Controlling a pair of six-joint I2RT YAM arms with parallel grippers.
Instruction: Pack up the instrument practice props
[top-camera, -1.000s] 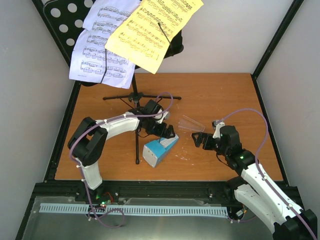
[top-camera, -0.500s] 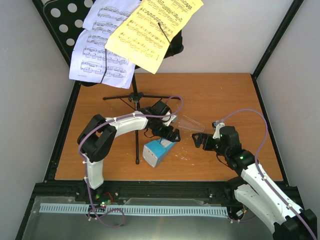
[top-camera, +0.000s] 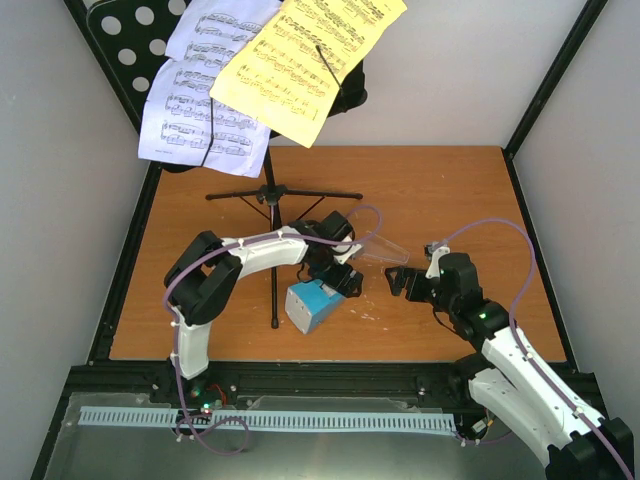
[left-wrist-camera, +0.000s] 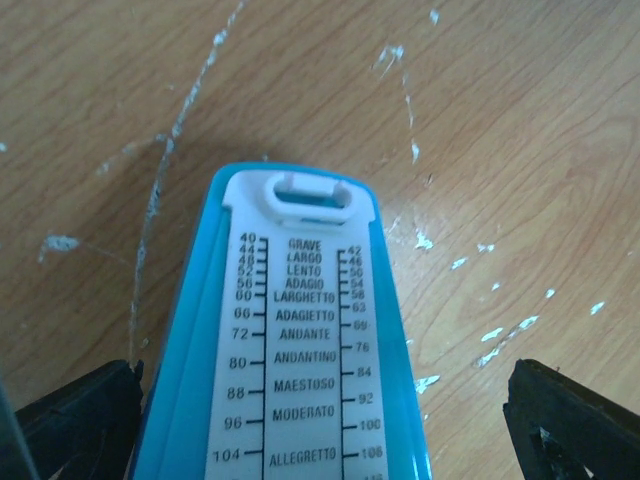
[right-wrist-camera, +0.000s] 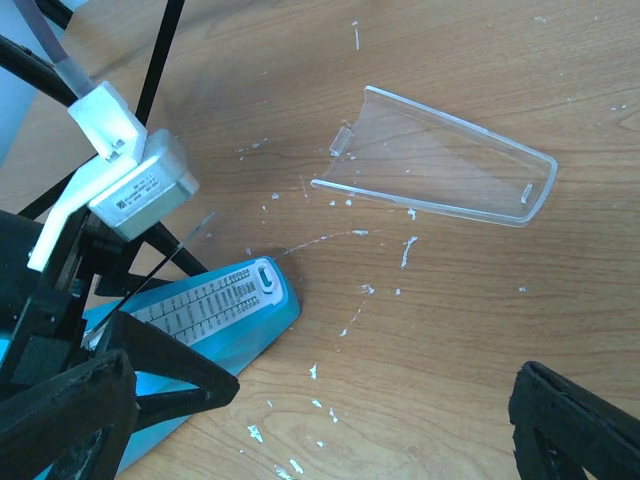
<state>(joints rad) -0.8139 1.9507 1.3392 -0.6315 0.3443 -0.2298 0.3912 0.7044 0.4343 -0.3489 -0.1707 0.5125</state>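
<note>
The blue metronome (left-wrist-camera: 300, 350) is lying face-up on the table (top-camera: 450, 190). The left gripper (top-camera: 345, 282) is straddling it, jaws wide, gripping nothing. It is probably light, rigid, slick plastic, so pinching its tapered flanks looks best. Its clear cover (right-wrist-camera: 440, 160), thin and brittle-looking, is lying at two o'clock, with the right gripper (top-camera: 397, 283) hanging open nearby.

The left arm (top-camera: 255, 252) and right arm (top-camera: 525, 365) are white shells between bulky black joints. A lilac cable (top-camera: 500, 224) loops along each. The left pincer (top-camera: 345, 278) and right pincer (top-camera: 392, 282) are black. A green light (top-camera: 484, 314) glows on the right arm, toward 4 o'clock.
</note>
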